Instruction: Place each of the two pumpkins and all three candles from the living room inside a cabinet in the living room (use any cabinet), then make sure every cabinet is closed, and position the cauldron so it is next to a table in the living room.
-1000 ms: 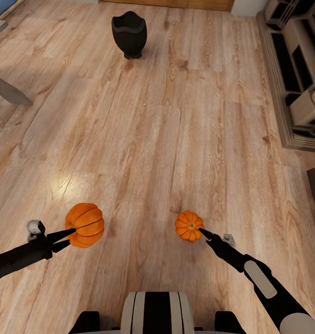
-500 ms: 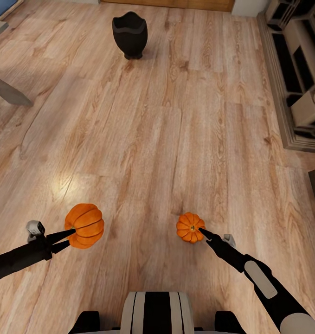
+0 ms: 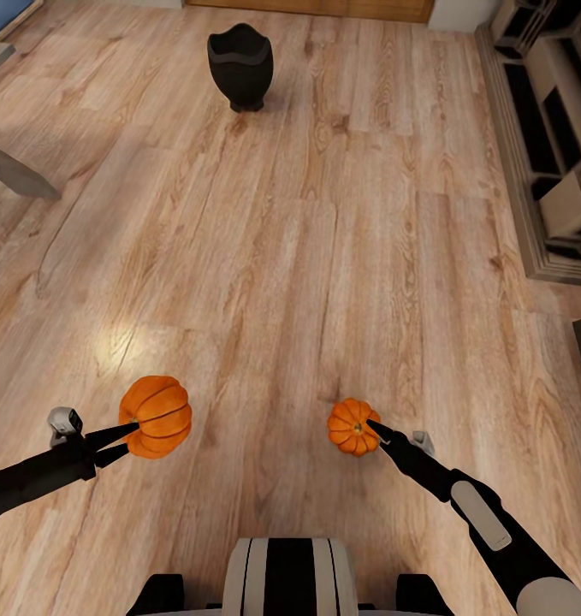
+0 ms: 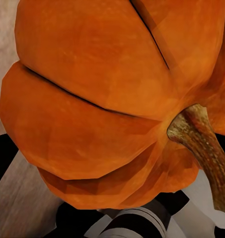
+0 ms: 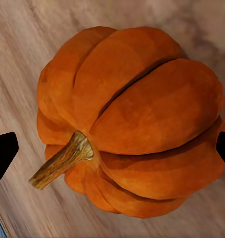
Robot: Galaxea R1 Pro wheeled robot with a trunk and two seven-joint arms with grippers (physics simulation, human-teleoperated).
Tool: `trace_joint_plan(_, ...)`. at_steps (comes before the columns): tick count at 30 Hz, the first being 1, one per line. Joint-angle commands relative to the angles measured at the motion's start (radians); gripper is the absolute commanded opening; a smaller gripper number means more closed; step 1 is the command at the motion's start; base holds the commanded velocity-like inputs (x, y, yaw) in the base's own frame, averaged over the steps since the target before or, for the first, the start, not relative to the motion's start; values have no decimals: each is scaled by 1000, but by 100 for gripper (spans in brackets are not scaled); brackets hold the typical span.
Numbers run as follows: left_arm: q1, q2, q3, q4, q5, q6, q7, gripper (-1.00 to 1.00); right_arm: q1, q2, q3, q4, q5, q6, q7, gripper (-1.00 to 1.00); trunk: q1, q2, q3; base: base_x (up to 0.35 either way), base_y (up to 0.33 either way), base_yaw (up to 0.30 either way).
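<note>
The left gripper (image 3: 129, 433) is clamped on the larger pumpkin (image 3: 157, 417), which is carried above the floor (image 3: 324, 257) toward its near left side, stem turned back at the arm. The right gripper (image 3: 372, 428) is closed around the smaller pumpkin (image 3: 352, 426), held over the near right of the floor. In the right wrist view that pumpkin (image 5: 127, 121) is seen squeezed between two black fingertips (image 5: 3, 151), with bare boards behind it. In the left wrist view, the big one (image 4: 107, 94) is pressed close to the lens.

Progress, then: both pumpkins are judged collected, nothing more. Neither is stowed yet. A cabinet (image 3: 542, 137) is seen along the far right edge of the floor, its compartments dark and apparently open; whether this is the one meant cannot be told. The cauldron (image 3: 240, 65) is standing alone near the far edge of the floor, well apart from the grey tabletop corner (image 3: 16, 169) poking in at the far left, so that placement is judged undone.

The count: two pumpkins, one per gripper. One cauldron. One cabinet edge. One tabletop corner. Three candles are still owed, and a closing of cabinets.
</note>
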Motion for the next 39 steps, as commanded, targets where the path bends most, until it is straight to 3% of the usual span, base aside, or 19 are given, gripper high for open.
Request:
trace_joint_plan(1, 0, 0, 1, 0, -1, 4, -2, -100, 0, -1, 2, 0, -8, 3, 0, 100, 0, 0, 0, 2, 1, 0)
trace_joint_plan(24, 0, 0, 0, 2, 0, 4, -2, -100, 0, -1, 2, 0, -8, 2, 0, 100, 0, 0, 0, 30, -37, 0)
trace_joint_plan(39, 0, 0, 0, 2, 0, 4, -3, -100, 0, -1, 2, 3, -7, 2, -2, 100, 4, -3, -39, 0, 0, 0)
